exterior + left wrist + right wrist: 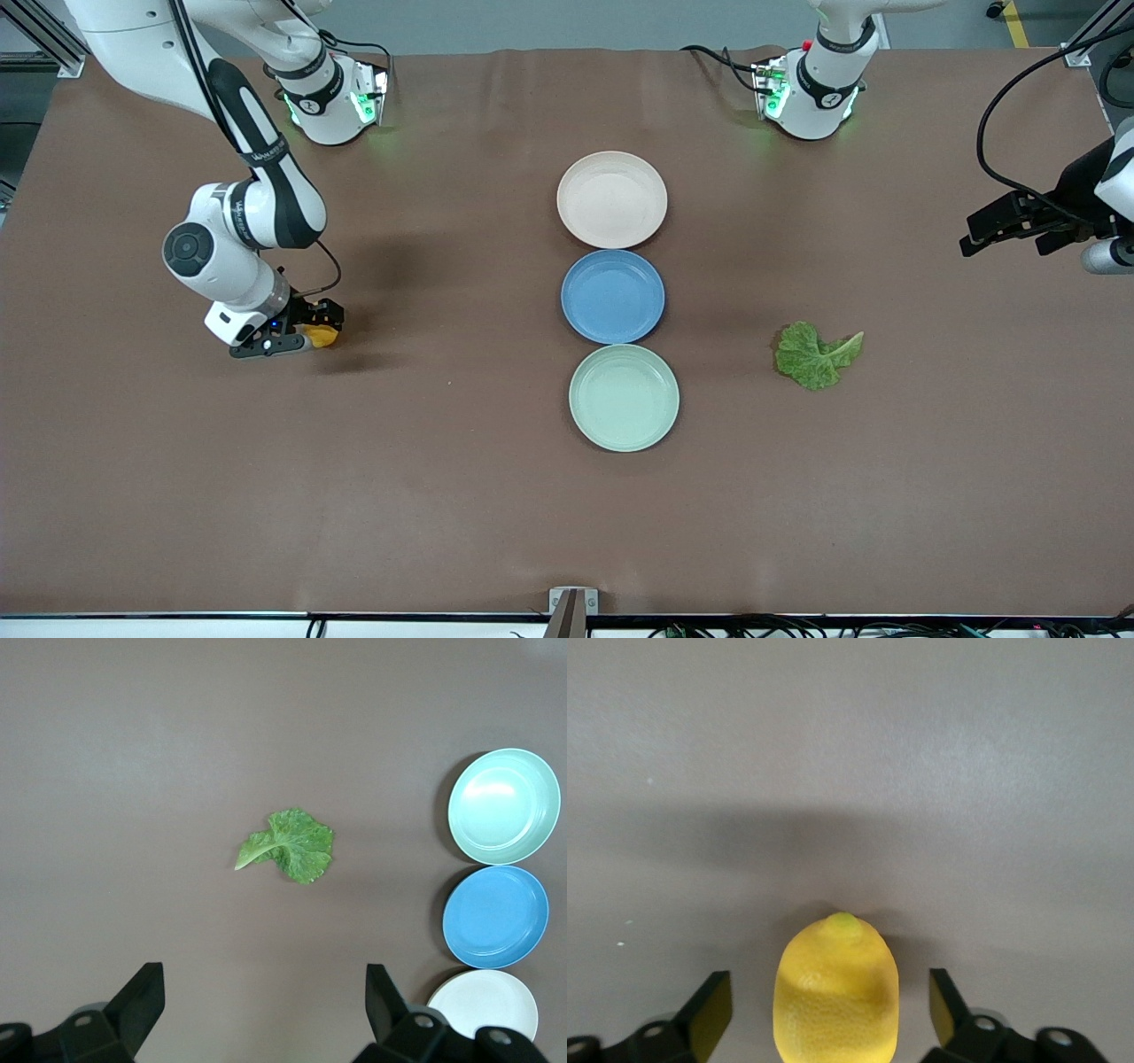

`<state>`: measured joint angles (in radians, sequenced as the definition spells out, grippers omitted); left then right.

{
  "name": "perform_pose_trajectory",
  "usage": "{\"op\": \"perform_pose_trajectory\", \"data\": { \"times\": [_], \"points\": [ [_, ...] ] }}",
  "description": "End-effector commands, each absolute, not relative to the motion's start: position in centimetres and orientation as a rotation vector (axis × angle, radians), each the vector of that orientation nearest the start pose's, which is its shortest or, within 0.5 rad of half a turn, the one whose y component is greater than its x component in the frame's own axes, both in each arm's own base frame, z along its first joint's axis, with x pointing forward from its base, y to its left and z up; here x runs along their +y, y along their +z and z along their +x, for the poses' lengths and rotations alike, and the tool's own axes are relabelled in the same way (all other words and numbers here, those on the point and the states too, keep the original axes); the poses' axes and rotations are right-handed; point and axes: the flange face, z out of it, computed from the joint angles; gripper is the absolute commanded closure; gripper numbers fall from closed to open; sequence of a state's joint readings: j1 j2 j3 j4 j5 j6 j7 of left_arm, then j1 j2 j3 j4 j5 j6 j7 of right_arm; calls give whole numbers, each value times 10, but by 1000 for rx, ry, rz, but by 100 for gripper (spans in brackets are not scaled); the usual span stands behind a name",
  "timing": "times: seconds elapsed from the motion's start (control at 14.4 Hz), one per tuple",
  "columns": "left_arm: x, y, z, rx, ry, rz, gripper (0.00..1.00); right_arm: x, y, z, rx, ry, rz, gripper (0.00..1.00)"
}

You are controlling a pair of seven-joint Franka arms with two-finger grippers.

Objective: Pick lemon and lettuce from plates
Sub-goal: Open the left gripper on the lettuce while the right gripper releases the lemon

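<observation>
The yellow lemon lies on the brown table toward the right arm's end, off the plates. My right gripper is down at the table around it, open. In the right wrist view the lemon sits between the two fingers with a gap on each side of my right gripper. The crinkled green lettuce lies on the table toward the left arm's end, beside the mint green plate. The beige-pink plate is bare. My left gripper waits raised at the table's end, open and empty, with the lettuce ahead of it.
A blue plate sits between the beige-pink and mint green plates, all three in a row at mid-table. The left wrist view shows the same row: mint green plate, blue plate, pale plate.
</observation>
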<state>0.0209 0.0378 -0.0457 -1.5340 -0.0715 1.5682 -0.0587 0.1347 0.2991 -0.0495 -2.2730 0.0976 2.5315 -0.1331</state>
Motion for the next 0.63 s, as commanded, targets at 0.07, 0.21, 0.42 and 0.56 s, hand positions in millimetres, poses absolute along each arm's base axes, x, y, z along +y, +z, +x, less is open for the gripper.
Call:
{"op": "perform_pose_trajectory", "data": {
  "times": [0.07,0.21,0.42,0.56],
  "points": [
    [-19,635,572,-56,-21,-3192,0,39,292,576,-214,218,-3043,0],
    [-20,635,572,-54,-21,-3194,0,29,342,598,-213,272,-3037,0],
    [-21,637,572,-56,-25,-3200,0,0,401,612,-190,317,-3065,0],
    [-22,640,571,-49,-35,-3194,0,-8,438,613,-198,321,-3101,0]
  ]
}}
